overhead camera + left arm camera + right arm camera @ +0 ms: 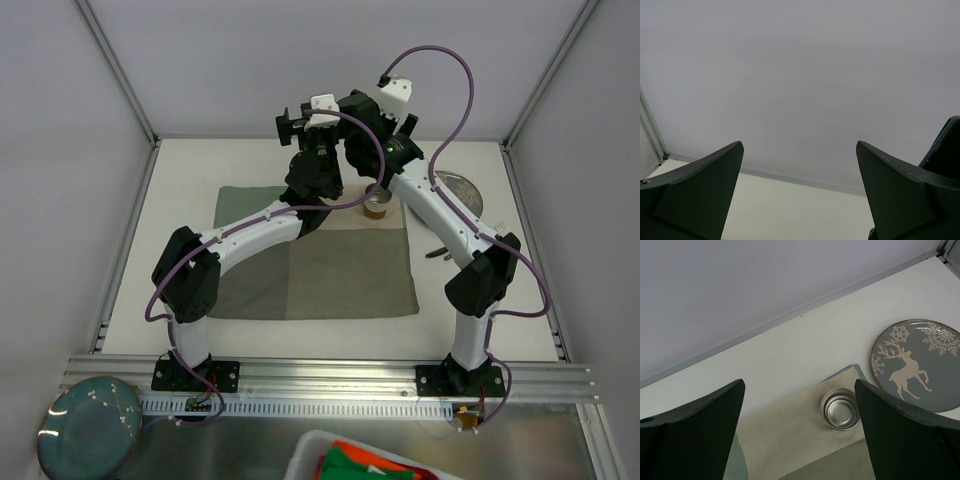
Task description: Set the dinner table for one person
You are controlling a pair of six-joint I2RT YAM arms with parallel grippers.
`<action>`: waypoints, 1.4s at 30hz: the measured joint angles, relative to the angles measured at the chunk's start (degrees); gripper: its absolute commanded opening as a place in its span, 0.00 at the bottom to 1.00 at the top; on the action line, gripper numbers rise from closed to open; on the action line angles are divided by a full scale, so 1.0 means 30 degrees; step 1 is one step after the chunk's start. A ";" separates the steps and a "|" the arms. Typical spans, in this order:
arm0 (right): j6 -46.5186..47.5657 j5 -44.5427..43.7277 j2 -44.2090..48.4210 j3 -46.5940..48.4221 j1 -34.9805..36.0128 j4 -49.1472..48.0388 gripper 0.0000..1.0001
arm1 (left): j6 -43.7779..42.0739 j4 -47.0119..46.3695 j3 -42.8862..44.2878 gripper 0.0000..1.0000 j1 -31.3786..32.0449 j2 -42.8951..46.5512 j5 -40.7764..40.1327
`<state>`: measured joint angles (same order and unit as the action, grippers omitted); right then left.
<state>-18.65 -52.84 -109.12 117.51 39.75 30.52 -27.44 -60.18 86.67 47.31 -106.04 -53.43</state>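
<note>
Left tool (pixel 799 165) and right tool (pixel 799 400) both stand wide open, holding nothing. We see the desk (pixel 805 355) spread beneath both arms, bearing a mat (pixel 785 440). A cup (pixel 841 408) sits on the mat's far right corner, and a plate (pixel 917 365) lies on the desk near that corner.

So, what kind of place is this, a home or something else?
Probably a robot test cell, not a home. The dinner table is a white tabletop boxed in by white panels, with the left arm and right arm bolted to an aluminium rail. Only the cloth mat and tableware suggest dining.
</note>
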 measured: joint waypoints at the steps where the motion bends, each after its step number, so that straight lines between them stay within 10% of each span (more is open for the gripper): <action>1: -0.0102 0.0073 0.0000 0.0000 -0.0015 0.0109 0.97 | -0.0007 0.0022 -0.0051 0.99 0.0000 0.0007 -0.0044; 42: -0.1552 0.2200 -0.1209 0.1690 -0.0138 0.2455 0.97 | -0.0087 0.1319 -0.1049 0.99 -0.0051 0.0641 -0.1413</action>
<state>-23.31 -46.24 -112.75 122.58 39.33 37.89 -27.70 -56.23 83.53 47.16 -104.12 -57.67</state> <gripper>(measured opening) 0.968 0.986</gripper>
